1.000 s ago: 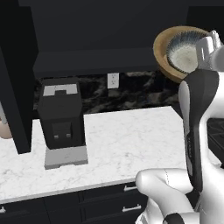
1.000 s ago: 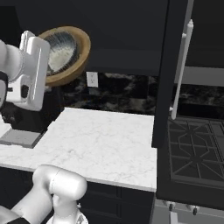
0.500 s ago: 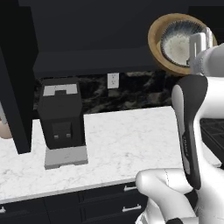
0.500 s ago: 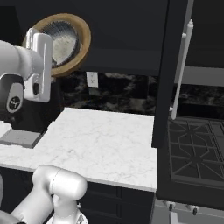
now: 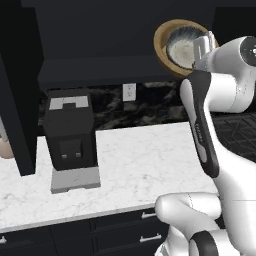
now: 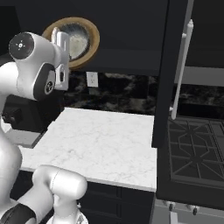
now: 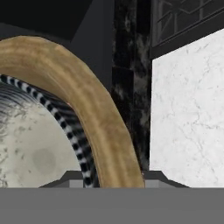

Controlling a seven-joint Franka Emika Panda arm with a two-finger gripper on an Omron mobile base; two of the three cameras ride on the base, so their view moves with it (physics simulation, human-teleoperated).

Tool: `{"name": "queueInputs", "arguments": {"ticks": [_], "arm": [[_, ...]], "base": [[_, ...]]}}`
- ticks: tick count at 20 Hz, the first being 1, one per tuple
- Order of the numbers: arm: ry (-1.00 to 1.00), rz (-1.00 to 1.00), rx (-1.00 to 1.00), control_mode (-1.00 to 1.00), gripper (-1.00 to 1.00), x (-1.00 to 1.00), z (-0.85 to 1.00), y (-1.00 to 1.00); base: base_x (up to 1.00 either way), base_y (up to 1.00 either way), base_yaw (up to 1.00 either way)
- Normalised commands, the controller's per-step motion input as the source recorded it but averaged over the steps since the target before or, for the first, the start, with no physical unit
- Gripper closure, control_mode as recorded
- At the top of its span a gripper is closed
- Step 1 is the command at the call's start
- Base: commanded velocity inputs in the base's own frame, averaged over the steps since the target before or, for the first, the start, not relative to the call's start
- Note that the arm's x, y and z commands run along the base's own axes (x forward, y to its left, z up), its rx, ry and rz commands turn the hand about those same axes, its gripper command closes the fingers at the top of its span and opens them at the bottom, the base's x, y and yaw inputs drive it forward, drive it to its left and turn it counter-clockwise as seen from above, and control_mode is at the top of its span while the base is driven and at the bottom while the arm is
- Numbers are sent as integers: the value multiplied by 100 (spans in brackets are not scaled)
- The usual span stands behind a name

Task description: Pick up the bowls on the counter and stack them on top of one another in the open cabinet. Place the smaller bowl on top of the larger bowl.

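- The gripper's (image 5: pixel 204 44) fingertips are hidden behind the rim of the wooden bowl (image 5: pixel 162 45), so how wide the jaws stand cannot be read directly.
- In the hand view the wooden bowl (image 7: pixel 83 100) is cut off at the left and bottom edges; the grey bowl (image 7: pixel 30 144) nested inside it is cut off too.
- In the right base view the arm's wrist covers the left part of both bowls (image 6: pixel 83 37).
- A pale object (image 5: pixel 4 145) at the far left of the counter (image 5: pixel 145 160) is cut by the picture edge and a dark cabinet panel (image 5: pixel 17 100); too little shows to name it.
- The stove (image 6: pixel 197 153) is cut off at the right edge.
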Motion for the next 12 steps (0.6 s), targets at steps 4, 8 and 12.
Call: {"name": "queueInputs", "arguments": {"ticks": [4, 8, 12], "arm": [[0, 8, 0, -100, 100, 99, -30, 0], [0, 6, 0, -100, 100, 100, -28, 0], [0, 5, 0, -100, 100, 96, -26, 0]], "base": [[0, 0, 0], [0, 0, 0], [0, 0, 0]]}}
